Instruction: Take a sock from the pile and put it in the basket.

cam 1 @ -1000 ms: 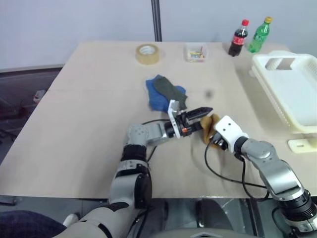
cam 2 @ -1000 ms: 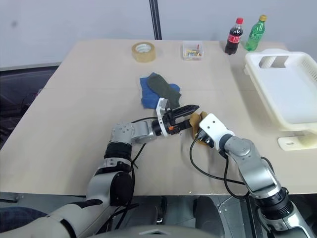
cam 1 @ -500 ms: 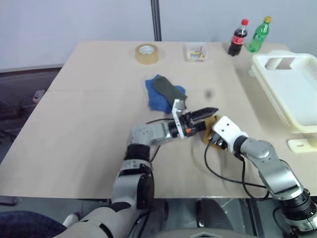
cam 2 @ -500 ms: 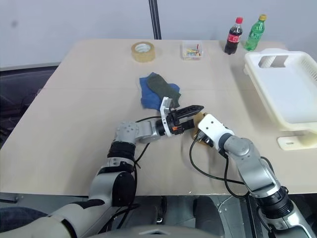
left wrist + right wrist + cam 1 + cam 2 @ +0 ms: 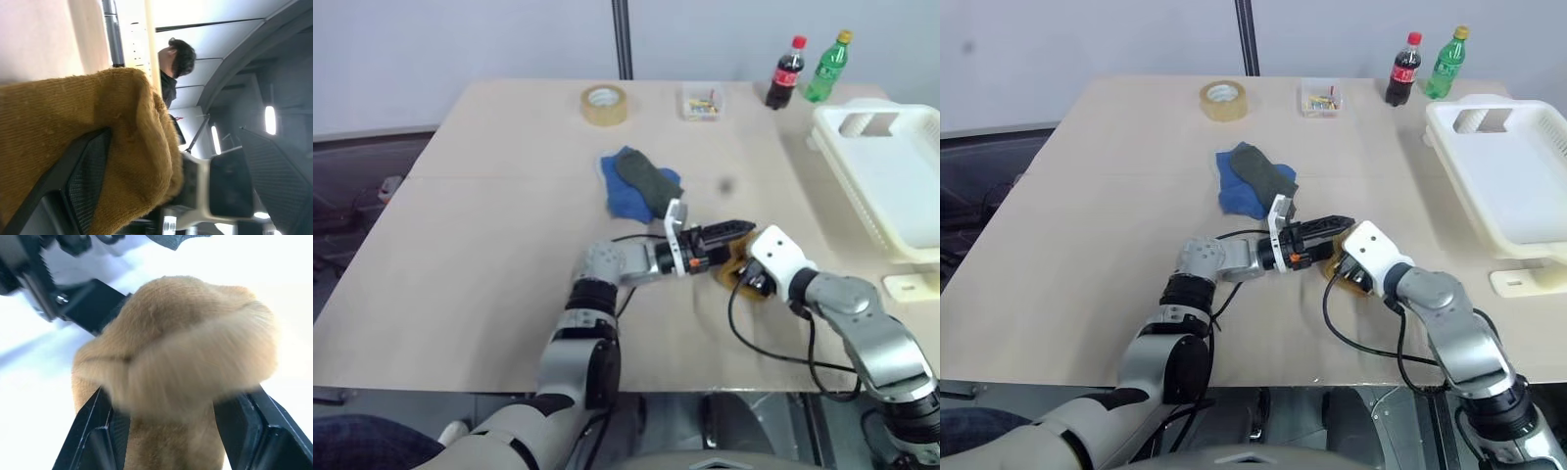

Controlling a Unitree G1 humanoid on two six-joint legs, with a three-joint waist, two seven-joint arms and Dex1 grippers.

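The mustard-yellow sock [image 5: 181, 347] sits bunched between the 2 black fingers [image 5: 93, 431] of the right gripper [image 5: 1344, 266], which is clamped on it just above the tabletop [image 5: 489, 245], near the front edge and a little right of centre. The left gripper [image 5: 736, 231] reaches in from 9 o'clock, pointing toward 3 o'clock, with its jaws spread wide; in the left wrist view 1 of its fingers [image 5: 90, 176] lies against the sock's knit while the other stands clear, so it grips nothing. The 2 grippers meet at the sock.

The rest of the pile [image 5: 641, 183], a blue sock with a dark green sock lying over it, rests flat on the tabletop at about 11 o'clock from the held sock, near but apart from it. The white basket [image 5: 886, 186] stands at the tabletop's right edge, toward 2 o'clock from the sock and well apart.

Along the far edge are a roll of tape [image 5: 606, 105], a small clear box [image 5: 701, 103], a cola bottle [image 5: 785, 73] and a green bottle [image 5: 827, 68].
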